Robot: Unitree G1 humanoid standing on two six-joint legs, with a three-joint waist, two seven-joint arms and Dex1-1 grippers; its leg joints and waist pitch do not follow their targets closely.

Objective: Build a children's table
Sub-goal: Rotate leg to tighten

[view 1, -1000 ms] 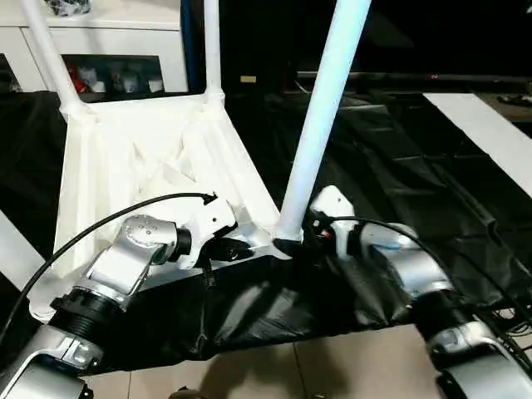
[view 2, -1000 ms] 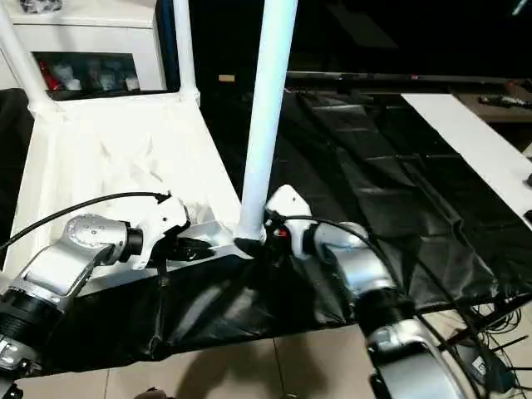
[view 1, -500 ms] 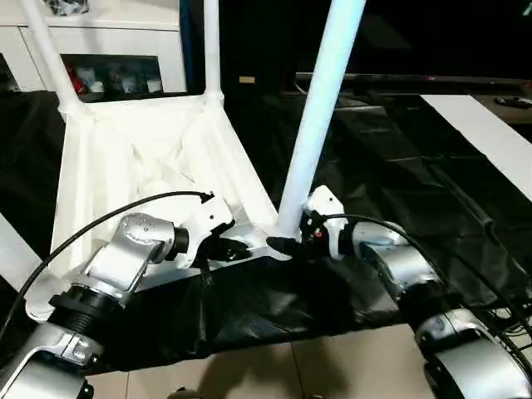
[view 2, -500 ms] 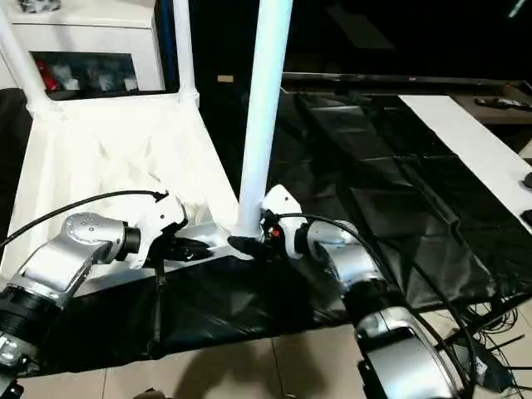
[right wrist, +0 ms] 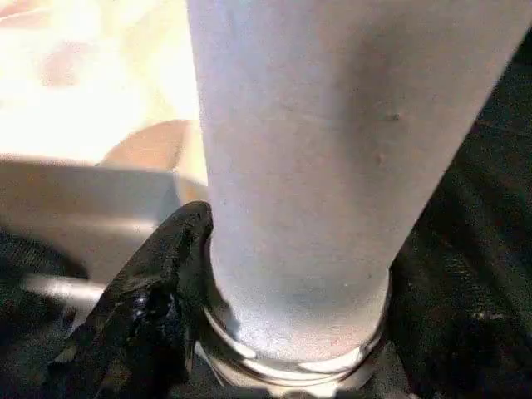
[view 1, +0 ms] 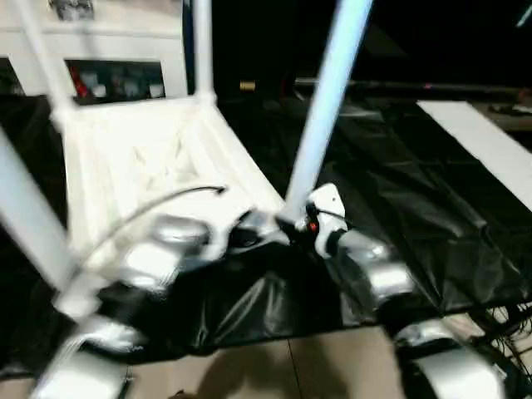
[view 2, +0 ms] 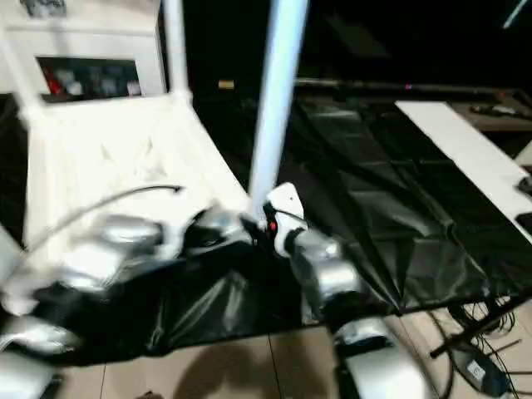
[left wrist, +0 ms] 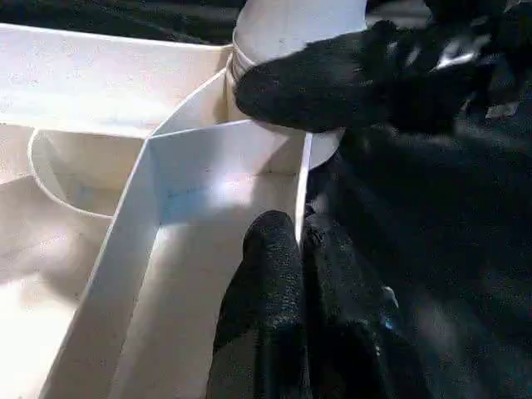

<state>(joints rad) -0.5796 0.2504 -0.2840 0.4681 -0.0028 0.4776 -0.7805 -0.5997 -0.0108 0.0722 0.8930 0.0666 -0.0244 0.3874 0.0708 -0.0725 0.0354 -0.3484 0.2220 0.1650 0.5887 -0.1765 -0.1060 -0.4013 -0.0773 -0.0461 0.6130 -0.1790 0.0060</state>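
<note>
The left claw (left wrist: 301,274) is clenched on a thin upright rib of the white plastic rectangular tabletop (view 1: 141,158), one black finger on each side of the wall, just beside the round corner socket (left wrist: 287,133) nearest to the robot. I judge that this grip is there to keep the tabletop from sliding or tipping while the leg is worked into the socket. The right claw (right wrist: 291,274) is grasping the long tapered white tube leg (view 1: 324,108) at its very bottom, where the leg meets the same socket; one black finger (right wrist: 158,283) lies against the tube and the other is on the far side of it, and in the left wrist view this claw shows as a black shape wrapped over the base of the leg. Holding so low, directly at the socket, probably gives the best control for pressing or turning the leg home. The tabletop lies upside down, its ribbed underside facing up, on the worktop covered with black plastic sheet (view 1: 416,183). Its long axis runs from the held socket away toward the white cabinet with glass doors (view 1: 116,58) behind it. The held leg stands nearly upright from the socket, its long axis vertical with a slight lean. Three more white legs rise from the other corners of the tabletop: two at the far side, near the cabinet (view 1: 202,46), and one at the near corner on the robot's left (view 1: 29,216). So the leg in hand seems to be the last one.
</note>
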